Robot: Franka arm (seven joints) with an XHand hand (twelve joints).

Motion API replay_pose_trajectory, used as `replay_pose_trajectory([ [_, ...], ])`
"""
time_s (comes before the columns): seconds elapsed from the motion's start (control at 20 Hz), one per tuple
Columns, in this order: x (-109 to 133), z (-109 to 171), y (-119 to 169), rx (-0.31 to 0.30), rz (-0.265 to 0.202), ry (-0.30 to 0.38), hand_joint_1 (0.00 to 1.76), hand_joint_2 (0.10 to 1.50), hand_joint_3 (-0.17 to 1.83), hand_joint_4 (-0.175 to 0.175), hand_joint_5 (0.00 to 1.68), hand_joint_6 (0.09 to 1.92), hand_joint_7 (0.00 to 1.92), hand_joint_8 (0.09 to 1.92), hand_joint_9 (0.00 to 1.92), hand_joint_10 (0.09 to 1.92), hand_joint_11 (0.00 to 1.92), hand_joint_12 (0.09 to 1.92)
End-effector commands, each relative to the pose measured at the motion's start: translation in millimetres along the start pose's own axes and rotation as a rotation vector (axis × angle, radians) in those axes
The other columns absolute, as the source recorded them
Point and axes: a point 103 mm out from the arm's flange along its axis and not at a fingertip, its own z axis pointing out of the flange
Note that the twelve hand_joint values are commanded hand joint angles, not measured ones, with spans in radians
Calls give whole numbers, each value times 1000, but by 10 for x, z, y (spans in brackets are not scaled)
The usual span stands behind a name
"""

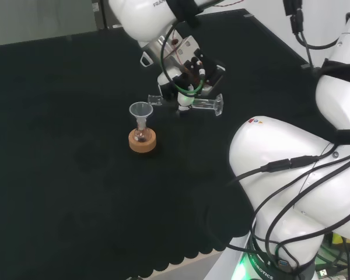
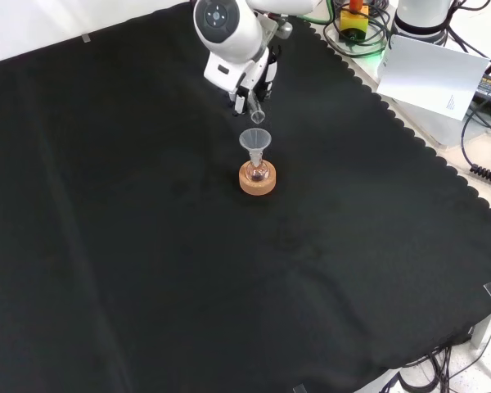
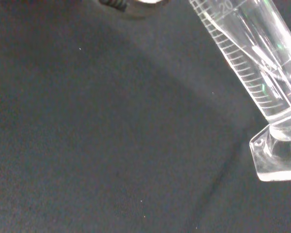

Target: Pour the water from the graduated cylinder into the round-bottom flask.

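In the head view, upper centre, the hand (image 1: 192, 73) is clamped around the graduated cylinder (image 1: 201, 105), held almost horizontal, its mouth right of the funnel (image 1: 140, 109) on the round-bottom flask (image 1: 142, 136). In the front view, the mouth sits just above the funnel, so the tilt should go slowly. In the wrist view, water lies slanted inside the cylinder.

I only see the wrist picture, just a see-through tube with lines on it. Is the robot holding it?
Observer: Yes. In the head view the hand is curled round the graduated cylinder, which lies nearly level above the cloth.
Operator: Where does the water go?
Observer: Into a funnel standing in the round-bottom flask.
Operator: Won't the flask roll?
Observer: It sits in a cork ring.
Operator: Is the tube's mouth close?
Observer: In the front view it hangs just above the funnel.
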Motion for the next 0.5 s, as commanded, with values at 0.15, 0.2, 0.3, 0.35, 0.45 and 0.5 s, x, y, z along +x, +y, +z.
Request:
replay_pose_trajectory([
  [0.15, 47, -75, 64, 37, 7, -50, 1111, 1064, -13, 53, 1112, 811, 1474, 183, 1620, 87, 1416, 669],
  [0.2, 50, -82, 64, 38, 8, -54, 1111, 1064, -13, 53, 1112, 811, 1474, 183, 1621, 87, 1416, 669],
  [0.3, 60, -97, 62, 47, 14, -63, 1111, 1064, -13, 52, 1112, 811, 1475, 183, 1621, 87, 1416, 668],
  [0.35, 62, -102, 63, 50, 15, -65, 1111, 1064, -13, 52, 1112, 811, 1476, 183, 1622, 87, 1416, 668],
  [0.45, 69, -110, 65, 56, 17, -69, 1111, 1064, -13, 52, 1112, 811, 1477, 183, 1622, 87, 1417, 667],
  [0.5, 71, -112, 62, 57, 20, -71, 1111, 1064, -13, 52, 1112, 811, 1478, 182, 1622, 87, 1417, 667],
])
